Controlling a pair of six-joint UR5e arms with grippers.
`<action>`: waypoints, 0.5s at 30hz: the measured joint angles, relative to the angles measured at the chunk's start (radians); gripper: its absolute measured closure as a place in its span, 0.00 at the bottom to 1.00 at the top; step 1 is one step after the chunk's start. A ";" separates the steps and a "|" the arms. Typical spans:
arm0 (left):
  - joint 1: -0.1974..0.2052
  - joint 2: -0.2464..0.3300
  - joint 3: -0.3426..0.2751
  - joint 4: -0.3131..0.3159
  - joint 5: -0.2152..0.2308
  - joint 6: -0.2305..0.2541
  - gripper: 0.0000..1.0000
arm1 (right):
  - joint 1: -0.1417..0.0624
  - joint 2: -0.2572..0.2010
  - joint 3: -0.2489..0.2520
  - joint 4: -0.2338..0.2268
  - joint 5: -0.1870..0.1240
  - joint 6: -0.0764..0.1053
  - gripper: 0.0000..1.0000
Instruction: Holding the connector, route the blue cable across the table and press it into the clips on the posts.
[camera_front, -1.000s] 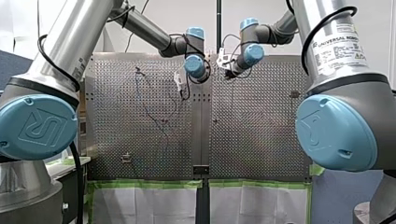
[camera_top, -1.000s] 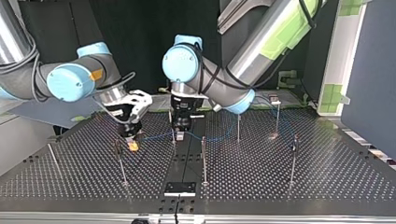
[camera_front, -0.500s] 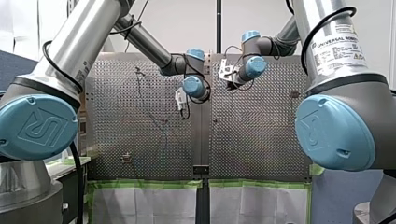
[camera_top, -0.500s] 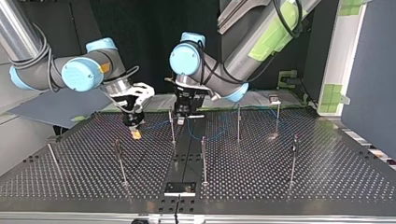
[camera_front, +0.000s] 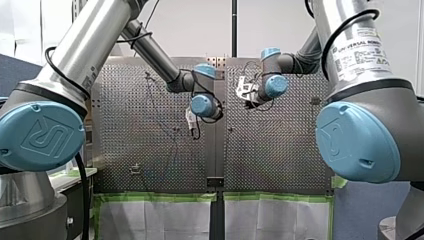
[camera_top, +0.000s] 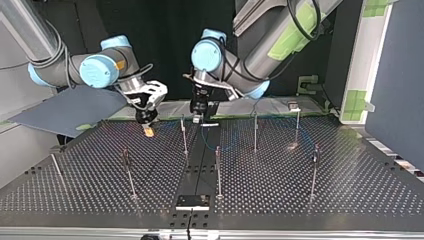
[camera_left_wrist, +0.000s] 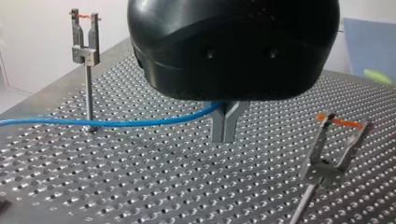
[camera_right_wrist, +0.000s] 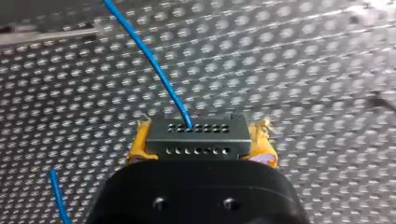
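A grey connector (camera_right_wrist: 196, 133) sits between the yellow pads of my right gripper (camera_right_wrist: 200, 145), which is shut on it. The blue cable (camera_right_wrist: 149, 58) runs out of the connector's face. In the top view my right gripper (camera_top: 147, 126) hangs low over the table at the far left. My left gripper (camera_top: 198, 116) is beside it near the middle seam. Its metal fingers (camera_left_wrist: 225, 126) are shut on the blue cable (camera_left_wrist: 107, 123), which trails off past a clip post (camera_left_wrist: 85, 44). Another clip (camera_left_wrist: 334, 149) leans on the other side of the fingers.
Several thin posts stand on the perforated table (camera_top: 300, 200), among them one (camera_top: 184, 135) just before the grippers, one (camera_top: 218, 170) nearer the camera and one (camera_top: 255, 131) to its right. A small black plate (camera_top: 192, 202) lies at the near edge. A blue-grey panel (camera_top: 65, 110) lies at the top view's left.
In the top view both grippers have drawn back toward the table's far edge, taking connector and cable along. In the front view my left gripper has come lower down the board.
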 joint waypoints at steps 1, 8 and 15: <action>0.001 0.000 -0.010 0.010 0.005 -0.001 1.00 | 0.000 0.008 0.009 -0.009 0.000 -0.004 1.00; 0.004 -0.032 -0.067 0.070 0.046 -0.007 1.00 | -0.001 0.032 0.064 -0.057 0.001 -0.011 1.00; 0.003 -0.095 -0.066 0.128 0.081 -0.021 1.00 | -0.004 0.054 0.116 -0.067 0.005 -0.011 1.00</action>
